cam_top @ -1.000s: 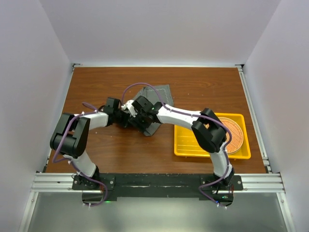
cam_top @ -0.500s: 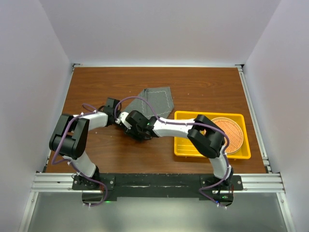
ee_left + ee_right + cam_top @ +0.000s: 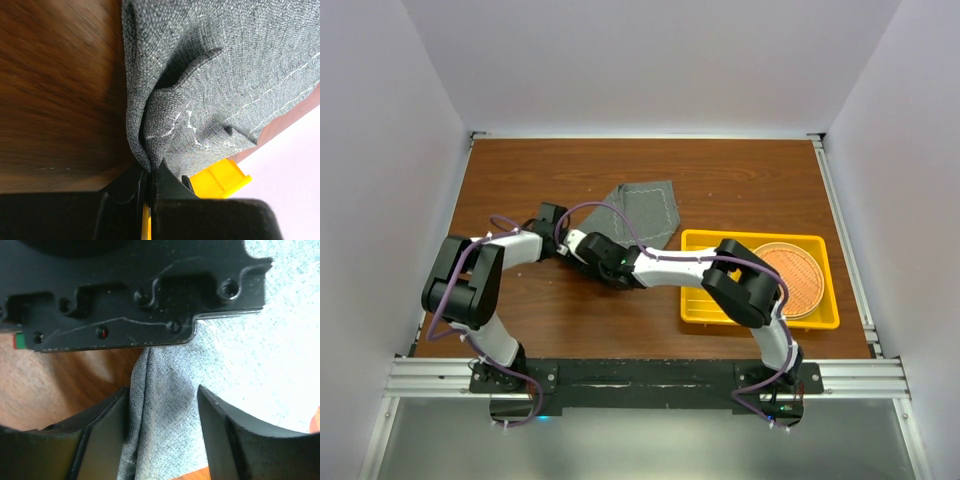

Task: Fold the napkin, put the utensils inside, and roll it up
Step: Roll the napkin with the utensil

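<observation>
Two arms, top view: my left gripper [image 3: 563, 243] and my right gripper [image 3: 592, 256] sit just beside each other at the near left corner of the napkin [image 3: 648, 203]. The napkin lies on the table [image 3: 740, 170], left of the yellow tray [image 3: 720, 305] that holds the round mat [image 3: 798, 278].
Cutlery: I see none in any view.
Left wrist view: my left jaws are pressed together, pinching a bunched-up corner of the napkin. The cloth is crumpled there, not flat.
Right wrist view: my right jaws are spread wide. A fold of the napkin stands between my fingers [image 3: 107, 437]. My left gripper's black body is very close above.
What could go wrong: my two grippers are so close that they could bump. If I close my right jaws on this messy bunch, the fold may come out crooked. If I pull hard, the corner may slip out.
What changed: one second ago my right arm hid part of the napkin. Now that arm is lower and nearer to me, and more cloth shows.
</observation>
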You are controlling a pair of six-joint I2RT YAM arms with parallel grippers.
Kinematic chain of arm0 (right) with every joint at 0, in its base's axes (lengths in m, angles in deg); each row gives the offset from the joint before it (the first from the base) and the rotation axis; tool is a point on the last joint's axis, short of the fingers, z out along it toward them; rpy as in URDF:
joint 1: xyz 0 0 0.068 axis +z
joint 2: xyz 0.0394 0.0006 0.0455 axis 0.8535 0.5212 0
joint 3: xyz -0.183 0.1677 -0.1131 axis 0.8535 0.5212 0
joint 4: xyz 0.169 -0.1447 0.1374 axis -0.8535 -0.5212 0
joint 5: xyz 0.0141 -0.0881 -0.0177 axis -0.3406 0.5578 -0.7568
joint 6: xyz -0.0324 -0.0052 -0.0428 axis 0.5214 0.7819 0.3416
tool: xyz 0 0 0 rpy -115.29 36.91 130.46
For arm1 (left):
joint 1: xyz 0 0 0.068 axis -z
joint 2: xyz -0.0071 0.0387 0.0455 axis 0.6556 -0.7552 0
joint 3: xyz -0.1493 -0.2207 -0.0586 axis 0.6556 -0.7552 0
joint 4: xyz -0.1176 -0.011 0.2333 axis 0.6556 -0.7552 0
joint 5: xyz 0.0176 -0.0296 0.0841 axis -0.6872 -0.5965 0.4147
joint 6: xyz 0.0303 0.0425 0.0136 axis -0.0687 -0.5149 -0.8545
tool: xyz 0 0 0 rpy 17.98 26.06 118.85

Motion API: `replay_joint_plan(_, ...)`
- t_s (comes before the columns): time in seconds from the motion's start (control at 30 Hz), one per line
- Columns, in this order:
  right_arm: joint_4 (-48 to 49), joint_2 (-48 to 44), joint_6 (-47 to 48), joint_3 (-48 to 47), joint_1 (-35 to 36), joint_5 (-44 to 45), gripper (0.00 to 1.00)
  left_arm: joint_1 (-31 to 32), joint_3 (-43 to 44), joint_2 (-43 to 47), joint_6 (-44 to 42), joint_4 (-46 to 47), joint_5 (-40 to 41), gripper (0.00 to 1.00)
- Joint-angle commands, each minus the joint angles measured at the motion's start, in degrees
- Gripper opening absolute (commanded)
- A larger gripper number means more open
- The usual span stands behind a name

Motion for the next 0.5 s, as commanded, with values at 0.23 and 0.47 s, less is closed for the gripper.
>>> replay_joint_plan(0.23, -1.87, 3.58, -1.79, -1.84, -0.41, -3.88, 0.15, -3.62, -3.74, 2.33, -5.44, -2.79, -0.45, 0.00)
replay_joint_plan(0.47, -6.09, 4.20, -8.20, -5.53, -1.90, -20.63, 0.00, -8.10, -4.54, 10.14, -19.74, 1.09, -1.76, 0.45)
